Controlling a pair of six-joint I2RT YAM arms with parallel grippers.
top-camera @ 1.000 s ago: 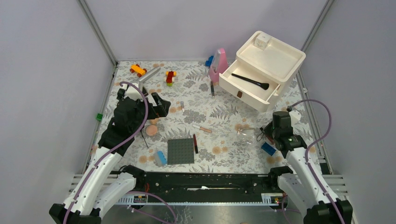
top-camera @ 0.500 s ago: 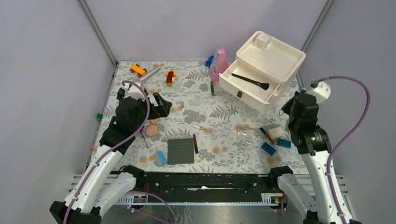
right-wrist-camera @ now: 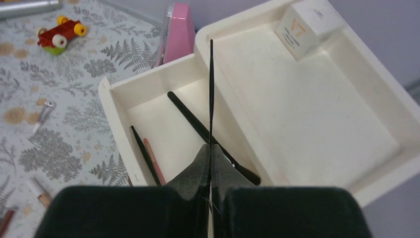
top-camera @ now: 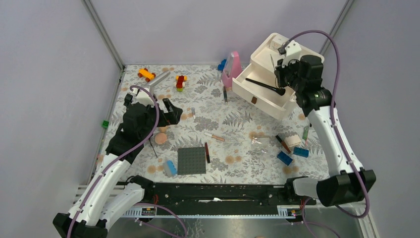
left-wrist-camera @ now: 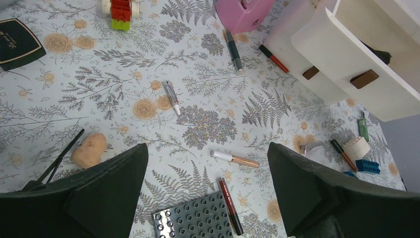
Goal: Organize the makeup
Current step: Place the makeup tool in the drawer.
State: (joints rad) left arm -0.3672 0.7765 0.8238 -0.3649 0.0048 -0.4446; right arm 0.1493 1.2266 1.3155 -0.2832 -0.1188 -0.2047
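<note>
My right gripper (right-wrist-camera: 210, 146) is shut on a thin black brush (right-wrist-camera: 211, 89) that sticks out forward over the open drawer (right-wrist-camera: 116, 114) of the cream organizer (top-camera: 289, 62). A thicker black brush (right-wrist-camera: 193, 119), a thin black stick (right-wrist-camera: 143, 151) and a pink stick (right-wrist-camera: 154, 161) lie in the drawer. My left gripper (left-wrist-camera: 207, 148) hangs open above the mat, holding nothing. Below it lie a peach tube (left-wrist-camera: 234, 158), a red-and-black stick (left-wrist-camera: 230, 206) and a peach puff (left-wrist-camera: 89, 150). A beige toy brick sits far right.
A grey studded plate (top-camera: 191, 160) and blue bricks (top-camera: 292, 154) lie near the front. Toy bricks (top-camera: 180, 82), a pink case (top-camera: 232, 69) and a black compact (left-wrist-camera: 17, 39) are toward the back. A white box (right-wrist-camera: 302, 32) stands in the organizer's top tray.
My right arm rose from the mat at the near right and swung back over the open drawer, carrying the thin brush. The left arm stayed put.
</note>
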